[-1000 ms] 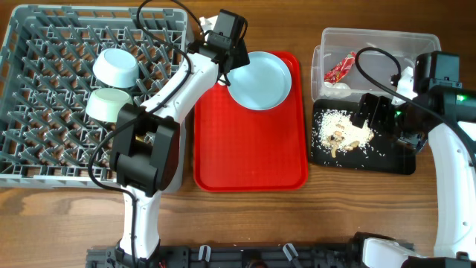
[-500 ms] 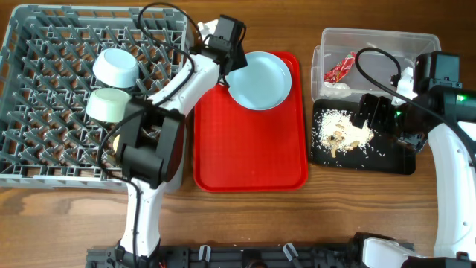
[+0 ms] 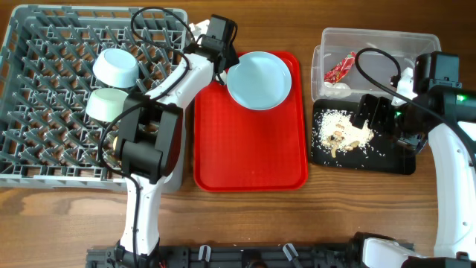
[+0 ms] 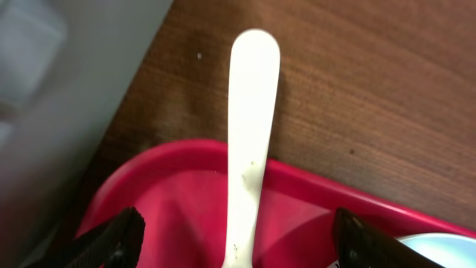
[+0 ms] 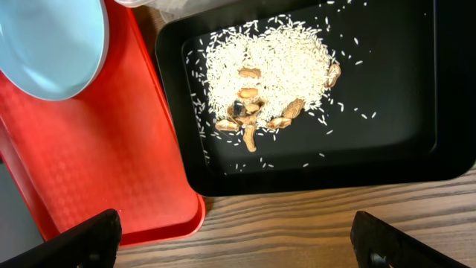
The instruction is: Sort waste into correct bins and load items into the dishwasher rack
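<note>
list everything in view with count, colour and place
dishwasher rack: 1, grey, left side
blue bowl: 1, pale blue, in rack
green bowl: 1, light green, in rack
red tray: 1, red, centre
plate: 1, pale blue, on red tray
utensil: 1, white, across red tray's rim
clear tub: 1, clear, far right
wrapper: 1, red, in tub
scrap: 1, white, in tub
black tray: 1, black, right, near side
rice leftovers: 1 pile, beige, in black tray
left hand: 1, black, open astride utensil
right hand: 1, black, open above black tray
</note>
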Motion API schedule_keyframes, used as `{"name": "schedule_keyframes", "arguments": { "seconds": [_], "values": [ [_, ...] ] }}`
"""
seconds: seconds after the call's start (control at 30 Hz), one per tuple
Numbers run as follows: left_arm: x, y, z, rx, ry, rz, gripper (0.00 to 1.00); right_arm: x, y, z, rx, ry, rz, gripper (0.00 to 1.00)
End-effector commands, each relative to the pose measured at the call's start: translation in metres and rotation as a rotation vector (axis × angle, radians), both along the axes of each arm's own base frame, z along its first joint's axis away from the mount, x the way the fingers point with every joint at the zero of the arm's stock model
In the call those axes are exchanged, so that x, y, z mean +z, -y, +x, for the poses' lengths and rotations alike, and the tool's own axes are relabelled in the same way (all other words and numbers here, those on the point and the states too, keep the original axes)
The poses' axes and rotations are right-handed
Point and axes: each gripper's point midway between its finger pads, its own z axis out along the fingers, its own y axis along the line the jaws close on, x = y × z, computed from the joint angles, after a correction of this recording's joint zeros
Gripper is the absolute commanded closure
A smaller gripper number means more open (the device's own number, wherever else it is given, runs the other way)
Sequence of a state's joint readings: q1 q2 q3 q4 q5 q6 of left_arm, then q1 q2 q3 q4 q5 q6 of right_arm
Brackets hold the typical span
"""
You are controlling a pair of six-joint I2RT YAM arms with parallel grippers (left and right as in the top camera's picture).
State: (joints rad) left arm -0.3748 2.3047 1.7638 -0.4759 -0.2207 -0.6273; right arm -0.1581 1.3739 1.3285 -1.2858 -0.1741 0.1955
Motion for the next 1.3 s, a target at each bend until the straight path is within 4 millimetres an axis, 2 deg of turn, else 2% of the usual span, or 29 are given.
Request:
{"name": "schedule_keyframes", "arguments": {
  "seconds": [0.0,0.1,0.13,0.2,0.33,0.43,0.5,0.7,0.8,0.93,1.03,1.27],
  "values": [
    [-0.025,-0.001,-0.005,0.008,-0.049,0.006,0.19,0.006,0.003,-0.001,0.006,0.022,-0.024,0.0],
    [-0.025,0.0,-0.005,0.007,-0.048,0.006,0.28,0.006,0.003,-0.001,0.005,0.023,-0.024,0.0],
    [-0.025,0.0,-0.004,0.007,-0.048,0.006,0.38,0.006,0.003,-0.001,0.006,0.023,-0.024,0.0],
    [-0.025,-0.001,-0.005,0.008,-0.049,0.007,0.51,0.006,0.003,-0.001,0.006,0.023,-0.024,0.0],
    [-0.025,0.0,-0.005,0.007,-0.05,0.006,0.69,0.006,0.003,-0.001,0.006,0.023,-0.024,0.0],
    [-0.026,0.0,-0.006,0.005,-0.055,0.009,0.74,0.006,0.003,-0.001,0.006,0.023,-0.024,0.0],
    [-0.026,0.0,-0.007,0.002,-0.06,0.012,0.83,0.006,0.003,-0.001,0.006,0.023,-0.024,0.0],
    [-0.026,-0.002,-0.012,0.001,-0.077,0.02,0.95,0.006,0.003,-0.002,0.006,0.017,-0.023,0.0],
    [-0.021,-0.003,-0.014,-0.001,-0.083,0.024,0.96,0.006,0.003,-0.003,0.006,0.016,-0.023,0.0],
    [0.001,-0.002,-0.017,-0.006,-0.07,0.011,0.96,0.006,0.003,-0.003,0.006,0.016,-0.023,0.0],
    [0.036,-0.004,-0.027,-0.013,-0.067,-0.004,0.96,0.006,0.003,-0.003,0.006,0.016,-0.023,0.0],
    [0.109,-0.015,-0.07,-0.1,-0.094,0.023,0.96,0.006,0.003,-0.003,0.006,0.016,-0.023,0.0]
  ]
}}
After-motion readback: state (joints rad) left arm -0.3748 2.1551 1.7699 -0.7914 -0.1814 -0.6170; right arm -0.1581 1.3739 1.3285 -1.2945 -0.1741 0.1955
